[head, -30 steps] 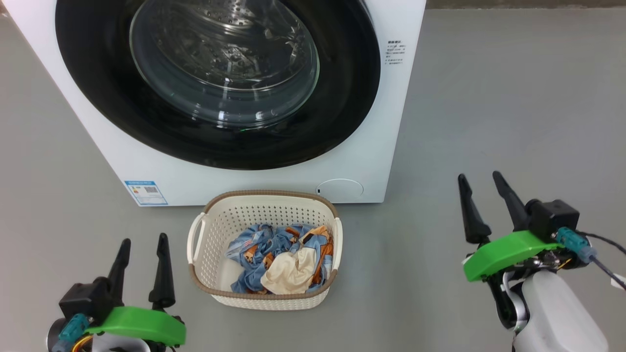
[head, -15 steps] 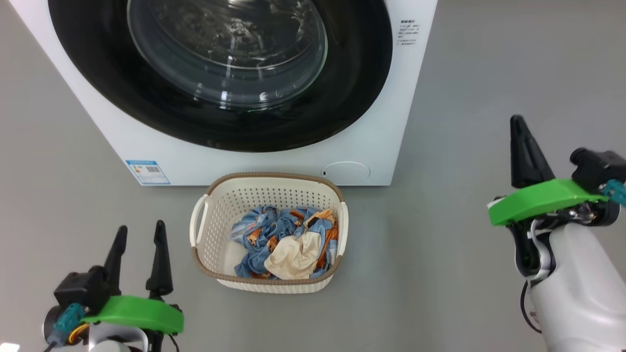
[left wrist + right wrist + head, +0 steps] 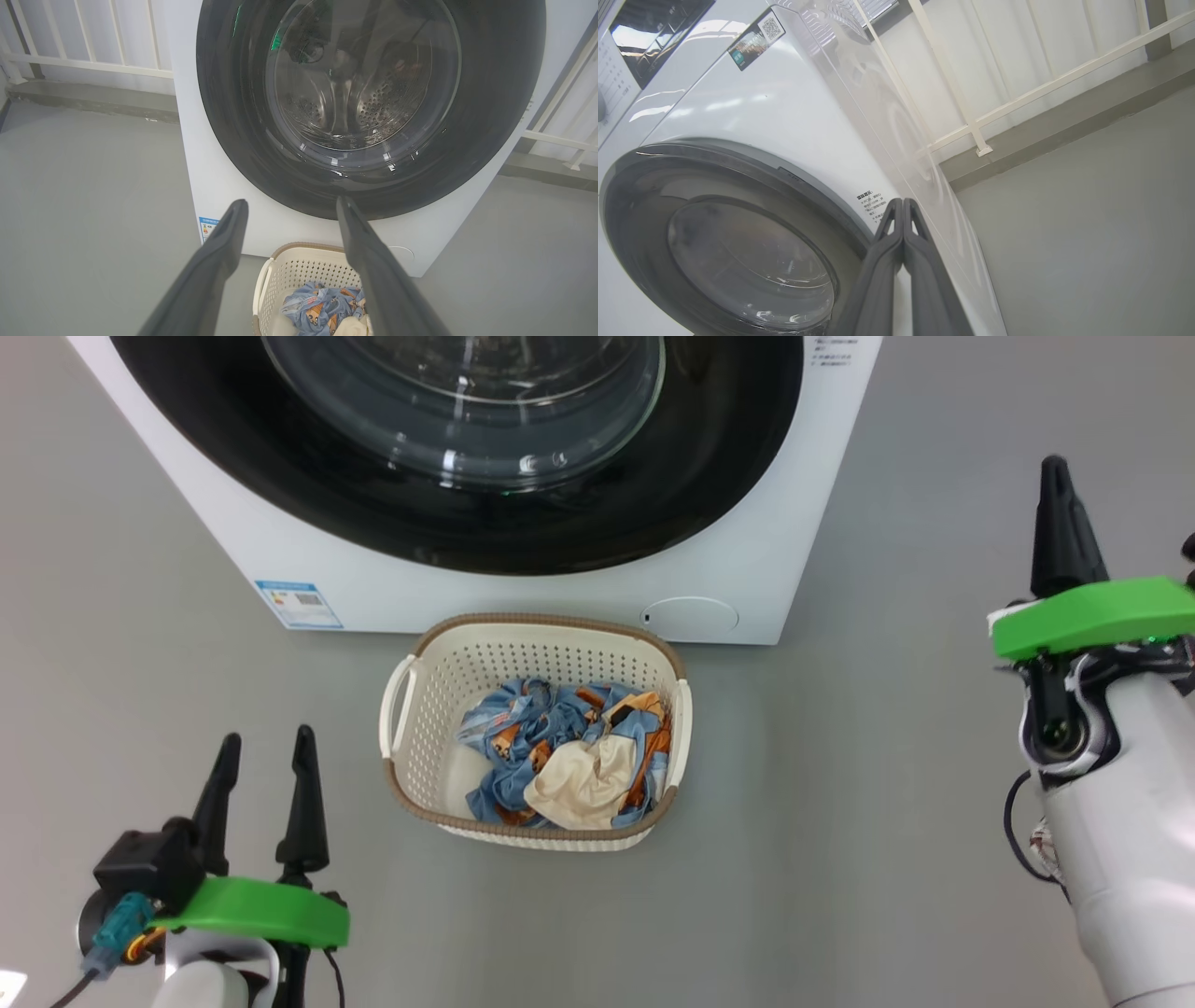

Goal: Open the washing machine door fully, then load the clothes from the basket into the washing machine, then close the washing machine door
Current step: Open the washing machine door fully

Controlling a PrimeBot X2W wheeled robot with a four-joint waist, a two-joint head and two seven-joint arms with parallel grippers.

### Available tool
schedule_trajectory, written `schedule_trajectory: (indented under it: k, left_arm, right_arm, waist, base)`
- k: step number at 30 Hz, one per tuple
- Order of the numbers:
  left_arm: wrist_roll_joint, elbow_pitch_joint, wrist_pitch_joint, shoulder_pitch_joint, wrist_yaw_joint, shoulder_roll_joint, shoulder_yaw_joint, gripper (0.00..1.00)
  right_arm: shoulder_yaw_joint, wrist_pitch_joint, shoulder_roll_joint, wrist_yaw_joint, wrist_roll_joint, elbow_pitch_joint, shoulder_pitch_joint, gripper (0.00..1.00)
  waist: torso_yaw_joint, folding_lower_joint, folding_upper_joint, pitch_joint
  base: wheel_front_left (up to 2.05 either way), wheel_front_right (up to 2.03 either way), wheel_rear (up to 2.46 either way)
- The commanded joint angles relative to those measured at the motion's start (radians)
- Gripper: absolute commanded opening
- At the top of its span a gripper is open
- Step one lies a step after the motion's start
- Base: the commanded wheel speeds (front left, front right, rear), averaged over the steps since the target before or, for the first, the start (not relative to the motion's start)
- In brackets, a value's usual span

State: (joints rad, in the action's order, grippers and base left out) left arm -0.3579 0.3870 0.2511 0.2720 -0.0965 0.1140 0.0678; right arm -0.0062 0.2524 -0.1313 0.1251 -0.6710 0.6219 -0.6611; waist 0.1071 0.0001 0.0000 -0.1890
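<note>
washing machine (image 3: 775, 523) is standing on the grey floor (image 3: 887, 756), front facing the robot. washing machine door (image 3: 448, 523) is sitting flush against the front and looking closed, its black rim ringing the clear glass bowl. through the glass in the left wrist view the steel drum is showing. blue sticker (image 3: 299, 604) is sitting at the lower left corner of the front, and a round flap (image 3: 689, 616) at the lower right.

basket (image 3: 537, 621) is sitting on the floor just in front of the machine, below the door. clothes (image 3: 569, 765) are lying bunched inside it, toward its right side, with the cream piece lying on the blue printed ones.

left gripper (image 3: 266, 737) is hanging low, left of the basket and apart from it. its fingers are standing wide apart with nothing between them and pointing toward the machine.

right gripper (image 3: 1055, 471) is sitting higher, well to the right of the machine's front corner. its fingers are pressing together on nothing. in the right wrist view the closed tips (image 3: 902, 201) are lining up with the machine's front right edge, by the small printed label; contact can't be told. white railing (image 3: 971, 116) is running behind the machine.
</note>
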Motion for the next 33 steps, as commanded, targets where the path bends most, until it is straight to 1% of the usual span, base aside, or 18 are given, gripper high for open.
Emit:
schedule_trajectory:
  k: [1,10,11,12,16,21,24,28,33]
  left_arm:
    - [0.003,-0.034,0.011,0.042,-0.007,0.030,-0.027,1.00]
    - [-0.004,-0.039,0.011,0.066,-0.019,0.025,-0.018,1.00]
    - [-0.004,-0.039,0.011,0.069,-0.020,0.025,-0.017,1.00]
    - [-0.005,-0.038,0.011,0.073,-0.022,0.024,-0.016,1.00]
    - [-0.009,-0.035,0.011,0.086,-0.026,0.020,-0.007,1.00]
    - [-0.011,-0.035,0.011,0.101,-0.029,0.015,0.001,1.00]
    - [-0.013,-0.034,0.011,0.110,-0.031,0.011,0.006,1.00]
    - [-0.017,-0.039,0.011,0.125,-0.032,0.007,0.010,1.00]
    - [-0.020,-0.041,0.011,0.141,-0.033,-0.002,0.013,1.00]
  right_arm:
    - [0.026,0.002,-0.008,0.006,-0.029,-0.017,-0.037,0.00]
    - [0.074,-0.085,-0.070,0.006,-0.326,-0.009,-0.142,0.00]
    - [0.079,-0.103,-0.075,0.006,-0.358,-0.009,-0.156,0.00]
    - [0.089,-0.148,-0.084,0.006,-0.430,-0.011,-0.182,0.00]
    - [0.103,-0.218,-0.109,0.006,-0.539,-0.010,-0.226,0.00]
    - [0.116,-0.289,-0.133,0.006,-0.630,0.006,-0.286,0.00]
    - [0.139,-0.360,-0.145,0.006,-0.677,0.000,-0.317,0.00]
    - [0.173,-0.413,-0.175,0.006,-0.696,0.006,-0.353,0.00]
    - [0.199,-0.447,-0.199,0.006,-0.709,0.009,-0.419,0.00]
  waist:
    - [0.014,-0.0001,0.0000,-0.020]
    - [0.037,-0.0001,0.0000,-0.079]
    - [0.038,-0.0001,0.0000,-0.085]
    - [0.040,-0.0001,0.0000,-0.096]
    - [0.050,-0.0001,0.0000,-0.116]
    - [0.062,-0.0001,0.0000,-0.144]
    - [0.071,-0.0001,0.0000,-0.165]
    - [0.088,-0.0001,0.0000,-0.193]
    - [0.107,-0.0001,0.0000,-0.229]
  base:
    - [0.00,0.00,0.00]
    - [0.00,0.00,0.00]
    - [0.00,0.00,0.00]
    - [0.00,0.00,0.00]
    - [0.00,0.00,0.00]
    - [0.00,0.00,0.00]
    - [0.00,0.00,0.00]
    - [0.00,0.00,0.00]
    - [0.00,0.00,0.00]
